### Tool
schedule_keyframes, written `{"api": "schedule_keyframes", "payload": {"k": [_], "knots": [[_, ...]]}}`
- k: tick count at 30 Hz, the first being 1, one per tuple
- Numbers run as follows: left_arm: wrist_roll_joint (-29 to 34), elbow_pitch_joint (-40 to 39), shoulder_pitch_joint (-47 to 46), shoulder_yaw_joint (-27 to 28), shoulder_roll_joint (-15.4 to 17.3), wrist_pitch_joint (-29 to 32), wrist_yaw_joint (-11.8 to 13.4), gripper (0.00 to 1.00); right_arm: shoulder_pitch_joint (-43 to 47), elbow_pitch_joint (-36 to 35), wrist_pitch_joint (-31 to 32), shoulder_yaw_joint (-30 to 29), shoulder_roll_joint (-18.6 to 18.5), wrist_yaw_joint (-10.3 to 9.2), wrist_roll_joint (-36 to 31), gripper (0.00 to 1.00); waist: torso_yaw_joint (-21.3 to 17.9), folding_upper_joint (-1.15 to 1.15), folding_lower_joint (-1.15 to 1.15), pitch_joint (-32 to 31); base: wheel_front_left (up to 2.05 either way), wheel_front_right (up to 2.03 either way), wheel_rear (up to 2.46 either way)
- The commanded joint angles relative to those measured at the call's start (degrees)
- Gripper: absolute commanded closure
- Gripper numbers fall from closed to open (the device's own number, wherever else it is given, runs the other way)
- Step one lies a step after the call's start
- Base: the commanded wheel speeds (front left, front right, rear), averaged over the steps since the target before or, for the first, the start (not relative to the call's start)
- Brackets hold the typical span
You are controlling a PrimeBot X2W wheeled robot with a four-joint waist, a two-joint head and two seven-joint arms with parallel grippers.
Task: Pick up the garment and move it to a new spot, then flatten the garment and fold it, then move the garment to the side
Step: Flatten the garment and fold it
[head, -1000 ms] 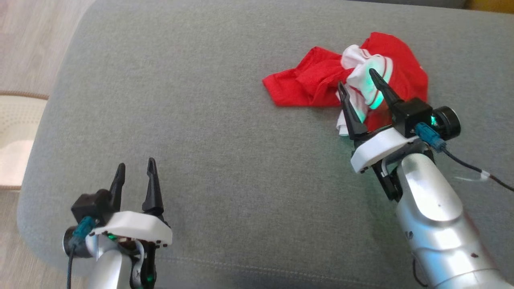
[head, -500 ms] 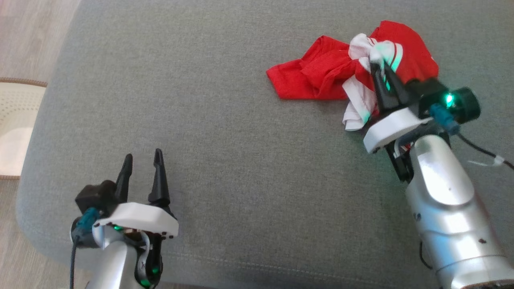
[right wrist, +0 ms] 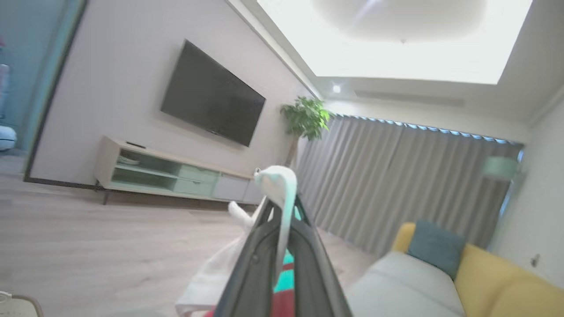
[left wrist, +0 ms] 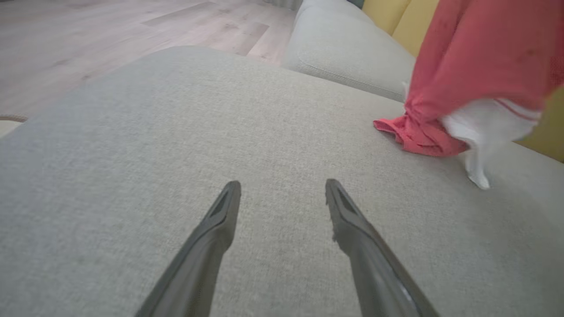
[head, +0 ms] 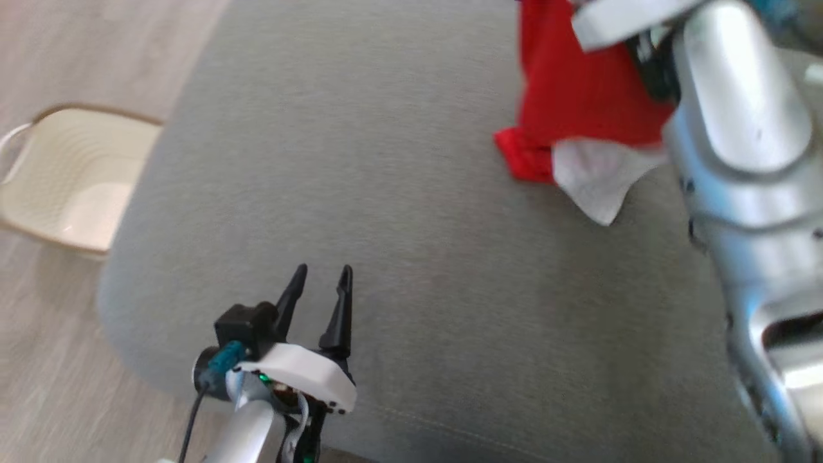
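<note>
The grey seat cushion (head: pixel 386 161) spreads wide, with pale wood floor (head: pixel 96 51) to its left and a cream basket (head: pixel 96 148) standing there. The red-and-white garment (head: pixel 578 96) hangs over the cushion's far right part, its lowest red folds and a white corner resting on the fabric. The silver right forearm (head: pixel 739 128) covers its right side, and the head view cuts off its top. The right claw (right wrist: pixel 284 211) is clamped tight on a white fold. The left claw (head: pixel 325 268) stands spread wide, empty, near the cushion's front edge, well apart from the garment
</note>
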Motion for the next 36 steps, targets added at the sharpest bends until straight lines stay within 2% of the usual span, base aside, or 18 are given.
{"api": "schedule_keyframes", "payload": {"k": [1,5,9,12,18,19,20,21,26,29,30,36], "knots": [[-0.27,-1.05,-0.88,1.01,0.64,-0.31,0.63,0.00,-5.08,-2.24,-0.37,2.68,0.17,-0.04,1.26,1.00,4.30,0.00,0.00,-1.21,0.00,0.00,0.00],[-0.33,-0.90,0.22,1.40,0.64,-0.31,1.24,0.00,-7.71,-4.43,-0.37,4.54,-1.71,-0.04,3.85,1.00,5.21,0.00,0.00,-1.29,0.00,0.00,0.00],[-0.06,-1.16,0.78,2.47,0.64,-0.31,1.50,0.00,-5.36,-6.49,-0.37,5.16,-3.84,-0.04,5.99,1.00,3.67,0.00,0.00,-0.94,0.00,0.00,0.00],[0.45,-1.28,0.78,3.11,0.64,-0.31,1.16,0.00,-0.06,-7.25,-0.37,5.20,-6.78,-0.04,7.57,1.00,0.95,0.00,0.00,-0.36,0.00,0.00,0.00],[1.82,-1.49,-1.05,3.62,0.64,-0.31,0.27,0.00,14.85,-4.47,-0.37,1.22,-11.71,-0.04,10.10,1.00,-4.24,0.00,0.00,1.28,0.00,0.00,0.00],[2.09,-1.48,-1.44,3.64,0.64,-0.31,0.10,0.00,17.37,-3.82,-0.37,0.10,-12.21,-0.04,10.13,0.84,-4.90,0.00,0.00,1.59,0.00,0.00,0.00],[2.33,-1.41,-1.77,3.70,0.64,-0.31,-0.04,0.00,19.73,-2.91,-0.37,-1.03,-12.49,-0.04,10.15,0.22,-5.52,0.00,0.00,1.86,0.00,0.00,0.00],[2.61,-1.28,-2.10,3.81,0.64,-0.31,-0.18,0.00,21.85,-2.12,-0.37,-2.46,-12.48,-0.04,10.36,0.00,-6.09,0.00,0.00,2.08,0.00,0.00,0.00],[3.73,-0.67,-3.02,5.10,0.64,-0.31,-0.62,0.00,29.17,-1.14,-0.37,-10.60,-10.59,-0.04,9.47,0.00,-8.69,0.00,0.00,2.76,0.00,0.00,0.00],[4.29,-0.27,-3.06,5.92,0.64,-0.31,-0.74,0.00,31.78,-2.44,-0.37,-15.11,-8.10,-0.04,8.14,0.00,-10.08,0.00,0.00,2.69,0.00,0.00,0.00],[4.43,0.12,-3.09,6.38,0.64,-0.31,-0.80,0.00,33.25,-3.61,-0.37,-17.00,-6.19,-0.04,7.55,0.00,-10.92,0.00,0.00,2.56,0.00,0.00,0.00],[4.49,1.21,-3.51,7.68,0.64,-0.31,-0.74,0.00,37.07,-7.02,-0.37,-18.29,-1.44,-0.04,6.43,0.00,-13.10,0.00,0.00,1.82,0.00,0.00,0.00]]}}
